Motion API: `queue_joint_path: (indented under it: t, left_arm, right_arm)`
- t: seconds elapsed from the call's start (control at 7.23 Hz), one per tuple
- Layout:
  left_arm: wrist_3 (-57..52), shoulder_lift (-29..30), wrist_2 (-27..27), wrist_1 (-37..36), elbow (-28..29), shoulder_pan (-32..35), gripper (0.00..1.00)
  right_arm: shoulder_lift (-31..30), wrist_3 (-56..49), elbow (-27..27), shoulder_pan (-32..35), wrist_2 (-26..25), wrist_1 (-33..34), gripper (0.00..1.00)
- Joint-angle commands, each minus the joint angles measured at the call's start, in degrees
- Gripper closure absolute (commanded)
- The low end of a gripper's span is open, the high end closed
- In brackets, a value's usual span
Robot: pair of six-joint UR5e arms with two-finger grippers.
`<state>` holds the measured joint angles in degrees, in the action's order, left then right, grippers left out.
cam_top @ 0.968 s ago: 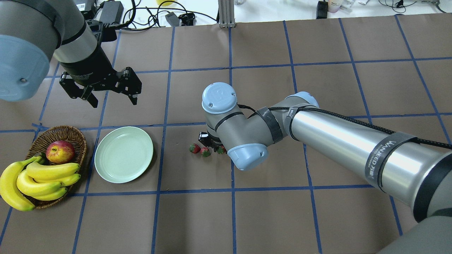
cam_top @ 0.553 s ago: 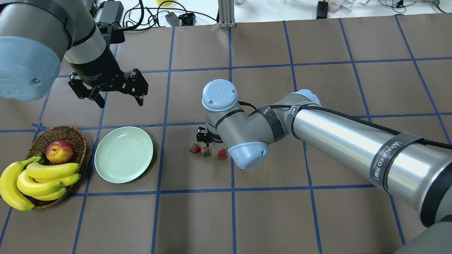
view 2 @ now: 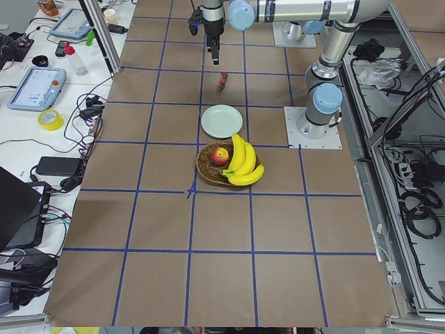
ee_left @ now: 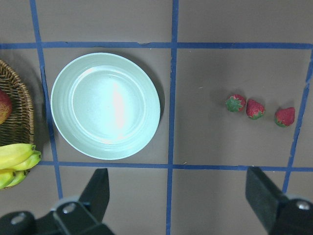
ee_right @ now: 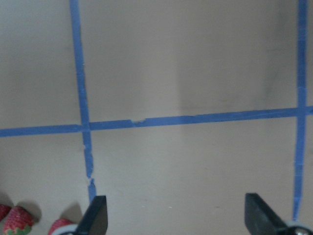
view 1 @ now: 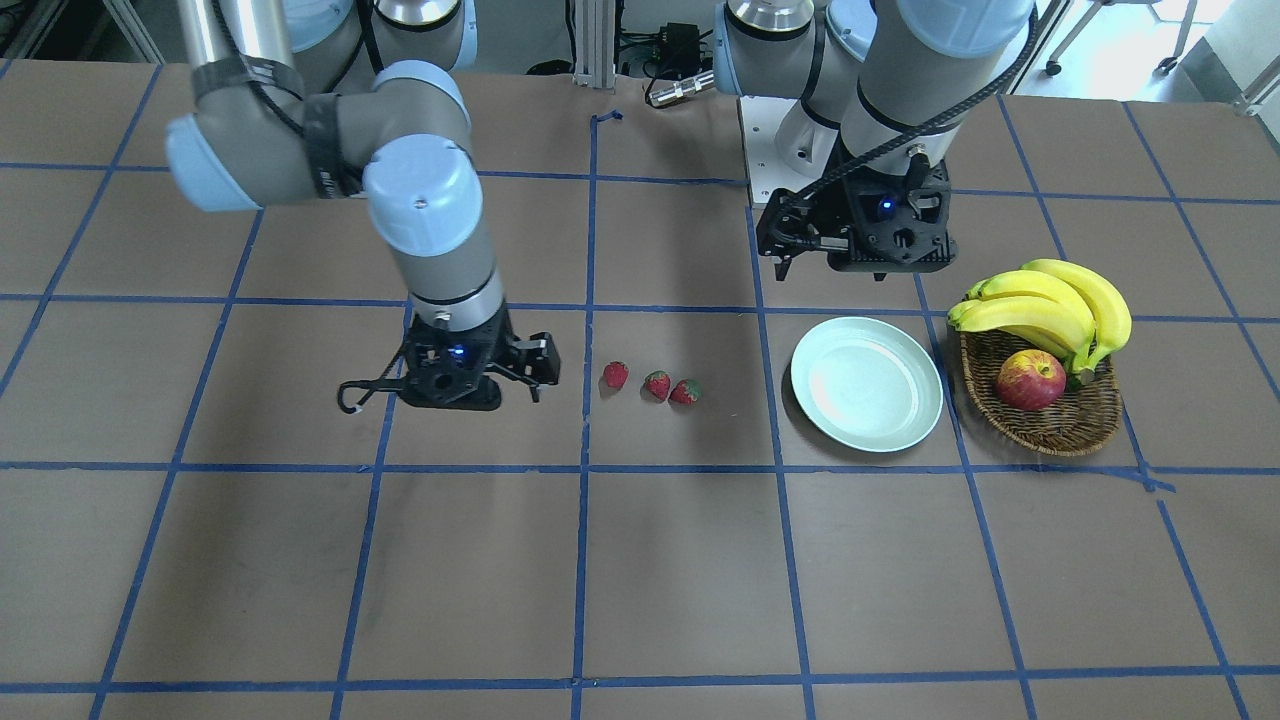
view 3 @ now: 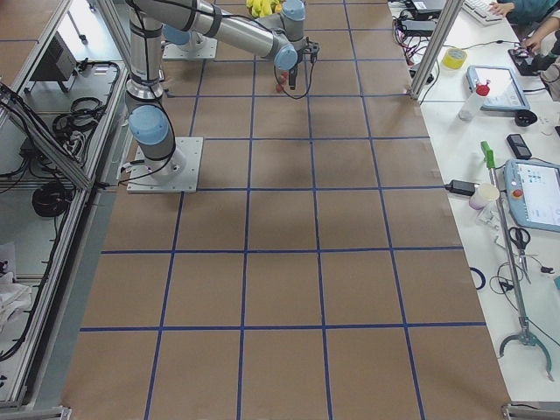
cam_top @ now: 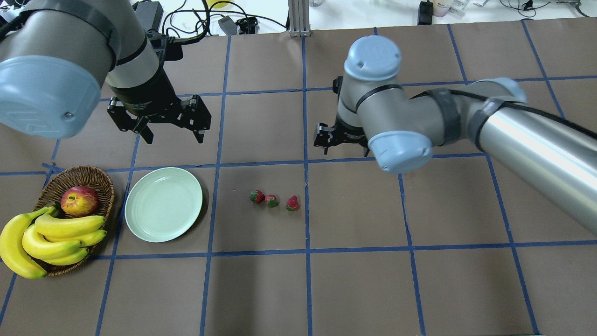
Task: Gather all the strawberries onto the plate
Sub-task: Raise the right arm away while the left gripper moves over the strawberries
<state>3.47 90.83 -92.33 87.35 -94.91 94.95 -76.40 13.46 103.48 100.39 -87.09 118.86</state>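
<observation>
three small red green-capped strawberries [cam_top: 272, 201], texture hard to tell

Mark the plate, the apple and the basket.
plate [cam_top: 163, 204]: overhead view, bare centre.
apple [cam_top: 79, 200]: overhead view, its top.
basket [cam_top: 88, 171]: overhead view, far rim.

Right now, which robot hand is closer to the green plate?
Left. The left gripper hangs open just beyond the far rim of the plate. The right gripper is much farther away, out past the three strawberries.
</observation>
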Motion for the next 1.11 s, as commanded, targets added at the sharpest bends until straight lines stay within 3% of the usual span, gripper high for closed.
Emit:
queue_joint_path:
  t: [0.0,0.28,0.41,0.69,0.97]
  left_arm:
    - [0.6,1.2,2.4,-4.5,-2.5,6.1,0.00]
    - [1.0,2.1,5.3,-16.8,-11.2,9.0,0.00]
    - [0.3,2.3,5.4,-20.5,-15.2,9.5,0.00]
    - [-3.8,4.2,5.1,-20.6,-17.0,9.4,0.00]
    - [-7.5,6.7,5.2,-25.3,-20.2,9.4,0.00]
  right_arm:
    - [-4.0,-10.1,-8.2,-8.0,-0.4,-16.1,0.00]
    - [-4.5,-12.1,-24.5,-8.2,-1.8,-34.3,0.00]
    - [-5.0,-12.3,-27.1,-8.2,-1.7,-36.5,0.00]
    - [-8.8,-18.8,-26.9,-8.5,-2.0,-34.7,0.00]
    - [-8.7,-18.7,-25.4,-8.5,-2.1,-34.9,0.00]
